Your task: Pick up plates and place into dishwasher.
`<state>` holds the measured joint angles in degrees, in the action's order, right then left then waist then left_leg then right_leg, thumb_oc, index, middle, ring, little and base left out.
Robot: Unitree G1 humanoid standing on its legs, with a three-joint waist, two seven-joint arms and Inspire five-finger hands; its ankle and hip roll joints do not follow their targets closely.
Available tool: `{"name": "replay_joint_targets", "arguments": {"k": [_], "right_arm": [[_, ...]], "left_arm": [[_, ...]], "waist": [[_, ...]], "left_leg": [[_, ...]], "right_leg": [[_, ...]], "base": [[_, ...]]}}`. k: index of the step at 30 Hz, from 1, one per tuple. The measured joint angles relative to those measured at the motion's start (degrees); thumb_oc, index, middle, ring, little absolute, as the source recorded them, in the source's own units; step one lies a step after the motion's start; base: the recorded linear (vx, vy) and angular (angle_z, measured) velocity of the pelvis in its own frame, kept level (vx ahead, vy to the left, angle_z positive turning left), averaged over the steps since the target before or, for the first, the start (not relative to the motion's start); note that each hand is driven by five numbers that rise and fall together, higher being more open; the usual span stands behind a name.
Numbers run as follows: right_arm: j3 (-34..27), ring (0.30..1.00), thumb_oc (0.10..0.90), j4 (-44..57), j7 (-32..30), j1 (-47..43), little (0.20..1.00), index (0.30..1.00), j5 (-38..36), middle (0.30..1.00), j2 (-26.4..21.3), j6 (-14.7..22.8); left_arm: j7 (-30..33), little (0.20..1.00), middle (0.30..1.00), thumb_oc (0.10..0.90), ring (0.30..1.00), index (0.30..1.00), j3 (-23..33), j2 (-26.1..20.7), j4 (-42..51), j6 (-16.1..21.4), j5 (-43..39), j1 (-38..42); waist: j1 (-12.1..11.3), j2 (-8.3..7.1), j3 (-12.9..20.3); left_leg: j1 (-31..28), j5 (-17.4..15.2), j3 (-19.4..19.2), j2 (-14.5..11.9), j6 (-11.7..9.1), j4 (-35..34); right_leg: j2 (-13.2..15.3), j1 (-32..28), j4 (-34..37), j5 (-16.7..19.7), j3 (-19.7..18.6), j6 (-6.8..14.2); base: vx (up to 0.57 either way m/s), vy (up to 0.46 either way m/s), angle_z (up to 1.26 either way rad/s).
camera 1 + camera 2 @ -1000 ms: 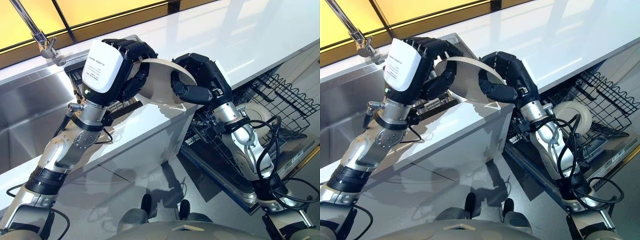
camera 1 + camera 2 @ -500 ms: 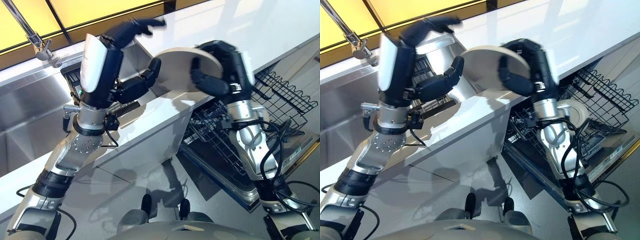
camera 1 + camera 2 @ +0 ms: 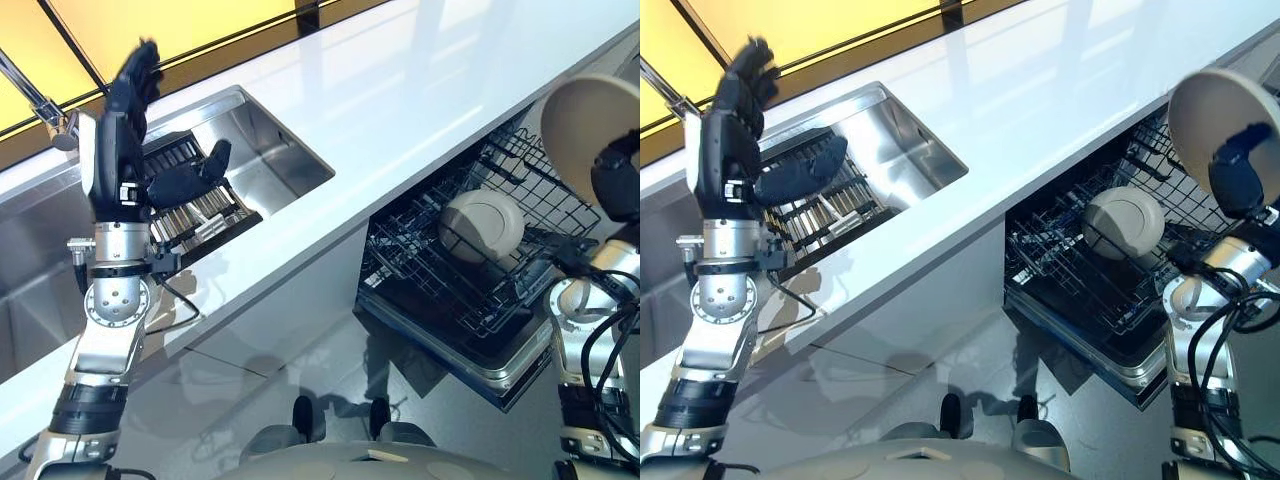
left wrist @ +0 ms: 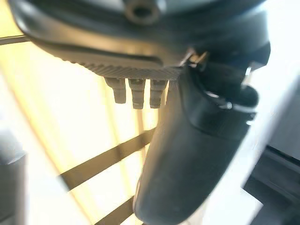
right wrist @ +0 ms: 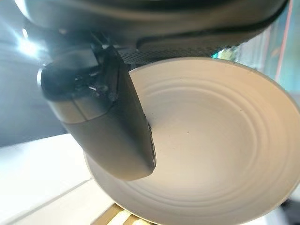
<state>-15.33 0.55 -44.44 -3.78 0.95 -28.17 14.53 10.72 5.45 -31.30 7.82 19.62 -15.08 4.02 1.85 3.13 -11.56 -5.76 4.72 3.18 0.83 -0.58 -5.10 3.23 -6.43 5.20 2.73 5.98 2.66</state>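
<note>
One beige plate (image 3: 1215, 118) is held up on edge in the right hand (image 3: 1240, 180), above the open dishwasher rack (image 3: 480, 270); the thumb lies across its ridged inner face in the right wrist view, and the fingers are clamped on its rim. Just below it, a second plate (image 3: 483, 225) leans in the rack's wires. Left of the rack, past the white tabletop (image 3: 420, 90), the left hand (image 3: 125, 140) is raised over the steel sink (image 3: 270, 160), fingers (image 3: 745, 70) straight and apart, thumb spread, holding nothing.
</note>
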Motion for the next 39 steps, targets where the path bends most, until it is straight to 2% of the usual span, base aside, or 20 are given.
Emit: {"name": "replay_joint_targets", "arguments": {"k": [4, 6, 12, 18, 22, 26, 29, 32, 37, 38, 39], "right_arm": [[0.7, 0.300, 0.100, -4.8, 4.8, 1.9, 0.200, 0.300, -0.1, 0.300, 0.3, -2.8], [1.3, 0.300, 0.100, -7.0, 7.7, 2.4, 0.200, 0.300, 0.0, 0.300, 0.3, -4.5], [5.4, 0.300, 0.100, -13.1, 12.6, 2.6, 0.200, 0.300, 0.4, 0.300, 0.2, -7.0], [8.3, 0.300, 0.100, -17.5, 13.5, 1.7, 0.200, 0.300, 1.0, 0.300, -1.0, -10.3], [11.1, 0.300, 0.100, -21.4, 13.8, -0.9, 0.200, 0.300, 0.9, 0.300, -3.5, -14.8], [14.6, 0.300, 0.100, -26.3, 14.1, -7.2, 0.200, 0.300, 0.8, 0.300, -6.5, -19.5], [16.7, 0.300, 0.100, -29.2, 14.7, -13.2, 0.200, 0.300, 0.7, 0.300, -7.3, -22.3], [18.8, 0.300, 0.100, -29.6, 14.7, -19.2, 0.200, 0.300, 0.4, 0.300, -8.0, -23.2], [20.6, 0.300, 0.100, -29.7, 14.2, -25.4, 0.200, 0.300, 0.3, 0.300, -9.4, -24.4], [20.6, 0.585, 0.432, -29.7, 14.3, -26.3, 0.532, 0.585, 0.3, 0.585, -9.6, -24.3], [20.7, 0.841, 0.731, -29.6, 14.4, -26.7, 0.831, 0.841, 0.3, 0.841, -9.7, -24.2]], "left_arm": [[-5.3, 0.900, 0.900, 0.800, 0.900, 0.900, 0.0, 0.6, -3.7, -2.2, -1.3, -1.8], [-6.2, 0.900, 0.900, 0.800, 0.900, 0.900, 0.0, 0.6, -4.8, -3.5, -1.2, -2.6], [-7.9, 0.900, 0.900, 0.800, 0.900, 0.900, 0.0, 0.6, -10.4, -4.1, -1.2, -3.0], [-8.0, 0.900, 0.900, 0.800, 0.900, 0.900, -0.1, 0.6, -10.9, -4.4, -2.4, -3.8], [-7.9, 0.900, 0.900, 0.800, 0.900, 0.900, -0.3, 0.5, -10.9, -4.3, -3.3, -3.8], [-7.5, 0.900, 0.900, 0.800, 0.900, 0.900, -2.4, -0.5, -10.9, -4.2, -3.4, -3.1], [-6.8, 0.900, 0.900, 0.800, 0.900, 0.900, -3.3, -2.1, -10.9, -3.4, -4.1, -1.1], [-6.0, 0.900, 0.900, 0.800, 0.900, 0.900, -3.4, -4.5, -10.9, -2.7, -5.2, 2.5], [-5.6, 0.900, 0.900, 0.800, 0.900, 0.900, -3.4, -7.0, -10.7, -0.3, -5.6, 7.1], [-5.4, 0.900, 0.900, 0.800, 0.900, 0.900, -3.4, -7.7, -10.7, -0.1, -5.8, 7.8], [-5.3, 0.900, 0.900, 0.800, 0.900, 0.900, -3.4, -7.9, -10.7, 0.1, -5.8, 8.3]], "waist": [[0.0, 0.00, 0.0], [-0.1, 0.00, 0.0], [-0.5, 0.01, 0.0], [-1.6, 0.09, -0.1], [-2.4, 0.46, -0.3], [-3.2, 0.90, -0.9], [-3.6, 1.24, -3.9], [-3.8, 1.52, -7.2], [-4.7, 1.63, -10.1], [-4.8, 1.55, -10.5], [-4.8, 1.56, -10.5]], "left_leg": [[0.0, 0.0, -0.1, 0.1, 0.1, 0.0], [-0.1, 0.0, 0.0, 0.1, 0.1, 0.0], [-0.9, -0.1, 0.2, 0.1, 0.2, 0.0], [-0.3, -0.1, 1.1, 0.2, 0.3, 0.0], [1.4, 0.4, 1.6, 0.2, 0.4, 0.0], [4.2, 1.3, 2.0, 0.2, 0.3, 0.0], [5.9, 1.9, 2.4, 0.1, 0.0, 0.0], [6.6, 2.4, 2.4, -0.2, -0.2, 0.0], [8.7, 2.8, 2.2, -0.4, -0.4, 0.0], [9.0, 2.8, 1.7, -0.4, -0.4, 0.0], [9.4, 2.8, 1.7, -0.4, -0.4, 0.0]], "right_leg": [[0.1, 0.0, 0.0, 0.0, -0.3, 0.0], [0.1, 0.0, 0.0, 0.1, -0.3, -0.1], [0.2, -1.0, 0.0, 0.0, 0.1, 0.0], [0.3, -0.9, 0.0, 0.0, 1.0, 0.0], [0.3, 0.6, 0.0, -0.1, 1.4, 0.1], [0.4, 3.2, 0.0, 0.4, 2.3, -0.2], [0.1, 4.7, 0.0, 0.8, 2.6, -0.6], [-0.2, 5.3, 0.0, 1.4, 2.7, -0.8], [-0.4, 7.3, 0.0, 1.9, 2.7, -1.0], [-0.4, 7.6, 0.0, 1.9, 2.7, -1.0], [-0.4, 8.1, 0.0, 1.9, 2.7, -1.0]], "base": [[0.05, 0.038, -0.01], [0.07, 0.039, 0.01], [0.09, 0.048, 0.03], [0.02, 0.041, 0.07], [-0.04, 0.038, 0.08], [-0.14, 0.024, 0.07], [-0.11, -0.001, 0.07], [-0.09, -0.005, 0.02], [-0.08, 0.002, 0.00], [-0.06, 0.000, 0.00], [-0.05, -0.001, -0.01]]}}
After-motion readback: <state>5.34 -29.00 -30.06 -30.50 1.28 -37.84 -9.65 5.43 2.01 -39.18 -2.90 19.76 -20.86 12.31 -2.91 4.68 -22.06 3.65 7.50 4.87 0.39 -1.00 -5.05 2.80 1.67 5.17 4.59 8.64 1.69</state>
